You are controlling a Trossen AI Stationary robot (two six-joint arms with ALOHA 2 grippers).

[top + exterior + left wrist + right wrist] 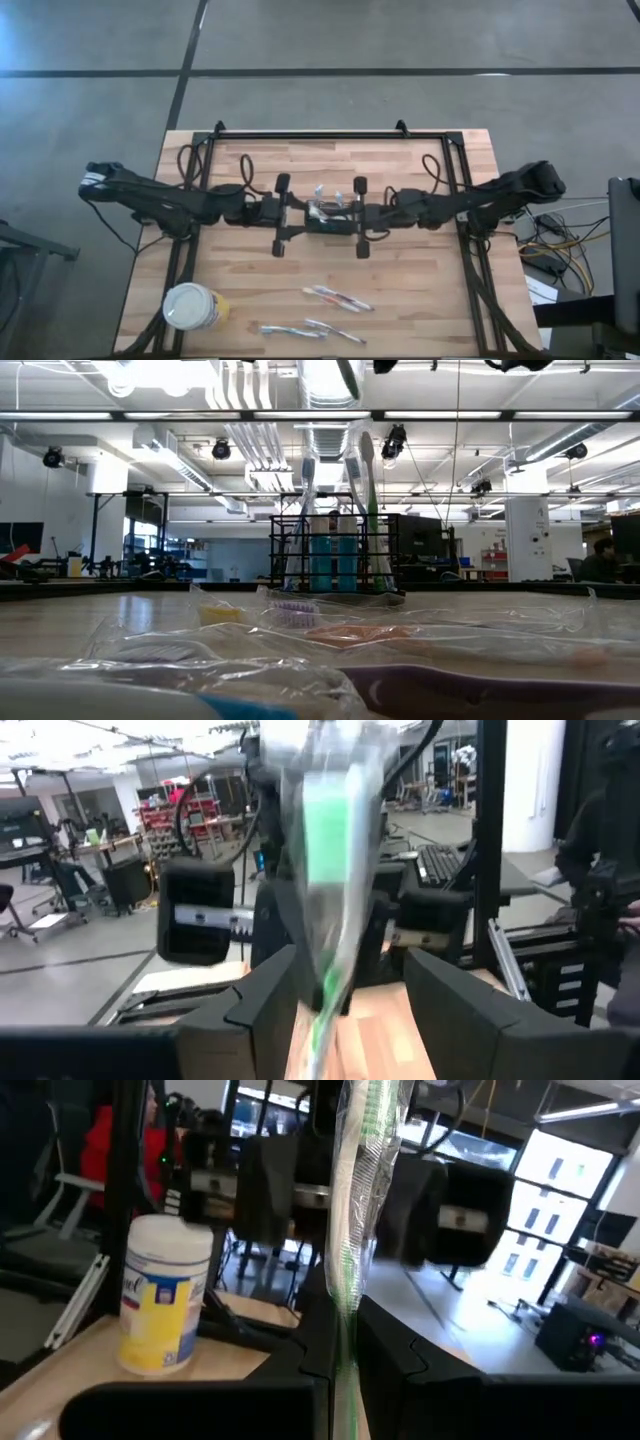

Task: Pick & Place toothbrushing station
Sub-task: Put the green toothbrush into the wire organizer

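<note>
The toothbrushing station (pixel 335 550), a black mesh caddy, stands at the table's middle (pixel 328 226) with toothbrushes upright in it. Both grippers meet above it. My right gripper (pixel 345 1370) is shut on a green toothbrush in a clear wrapper (pixel 350 1200). My left gripper (pixel 345 995) faces it from the left, open. Its fingers (pixel 262 1010) stand on either side of the same wrapped toothbrush (pixel 325 850); I cannot tell whether they touch it. My right gripper pinches the wrapped toothbrush (pixel 347 1315) between its two fingers, coming in level from the table's right side. The fingers lie across the toothbrush, which stands upright in the hold and reaches well above them. Its lower end is hidden behind the fingers.
A round white tub with a yellow label (pixel 192 305) stands near the front left corner. Several loose wrapped toothbrushes (pixel 338 298) lie near the front edge, close before the low camera (pixel 330 635). A black frame (pixel 330 135) runs around the table.
</note>
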